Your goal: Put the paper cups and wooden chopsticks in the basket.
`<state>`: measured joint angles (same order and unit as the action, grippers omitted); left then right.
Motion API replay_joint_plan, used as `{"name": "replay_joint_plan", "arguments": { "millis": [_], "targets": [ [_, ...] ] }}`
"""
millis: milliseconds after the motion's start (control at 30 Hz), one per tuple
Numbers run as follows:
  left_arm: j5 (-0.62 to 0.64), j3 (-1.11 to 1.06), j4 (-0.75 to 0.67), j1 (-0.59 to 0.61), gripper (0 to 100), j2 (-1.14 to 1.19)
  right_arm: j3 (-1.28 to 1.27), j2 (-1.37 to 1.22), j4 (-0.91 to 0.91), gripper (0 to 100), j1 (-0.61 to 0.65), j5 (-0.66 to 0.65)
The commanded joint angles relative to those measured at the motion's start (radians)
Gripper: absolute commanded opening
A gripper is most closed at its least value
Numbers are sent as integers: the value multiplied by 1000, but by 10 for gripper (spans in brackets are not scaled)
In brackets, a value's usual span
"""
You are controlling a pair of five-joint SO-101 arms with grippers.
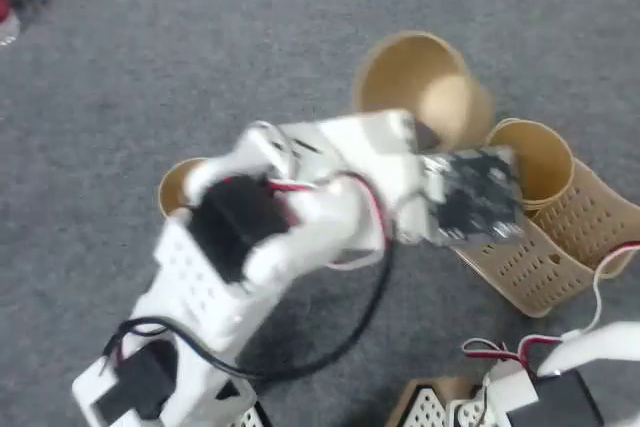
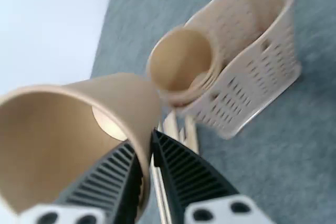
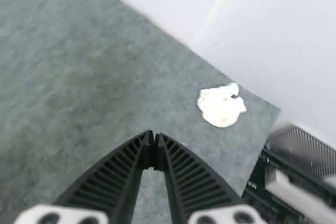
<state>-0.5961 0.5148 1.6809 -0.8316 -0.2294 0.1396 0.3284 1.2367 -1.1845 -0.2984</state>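
Tan held cup (image 1: 420,82): upper centre of the high view, above the mat, tipped on its side with its mouth toward the camera. Its base end is near the basket's open end.
Left claw (image 2: 148,142): closed on the held cup, with one black finger inside the rim, one outside, and the wall pinched between them.
Left arm (image 1: 260,237): white, running from the lower left of the high view up to the centre.
Basket (image 1: 560,247): tan and perforated, at the right side of the high view, tilted on the mat with its open end toward the upper left.
Basket cup (image 1: 535,157): sits in the basket's open end, mouth outward, rim touching the basket wall.
Third cup (image 1: 178,185): left of centre in the high view, partly hidden behind the left arm, well apart from the basket.
Chopsticks (image 2: 178,127): pale wood, flat on the mat just beside the basket, beyond the left claw's tips. How many there are cannot be told.
Right claw (image 3: 155,137): fingers closed together, gripping nothing, above bare mat.
Right arm (image 1: 570,387): lower right corner of the high view, near the basket's lower end.
Mat (image 1: 120,97): grey felt covering the table.
White lump (image 3: 221,106): crumpled, on the mat near its edge, ahead of the right claw.
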Motion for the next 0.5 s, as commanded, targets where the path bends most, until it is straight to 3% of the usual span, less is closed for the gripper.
{"name": "replay_joint_plan", "arguments": {
  "millis": [0, 467],
  "targets": [
    [28, 31, -55, -117, 10, 21, -28, 4, -94, 8, -68, 57],
    [23, 31, -210, -132, 10, 222, -170, 8, -114, 8, -19, 29]
  ]
}}
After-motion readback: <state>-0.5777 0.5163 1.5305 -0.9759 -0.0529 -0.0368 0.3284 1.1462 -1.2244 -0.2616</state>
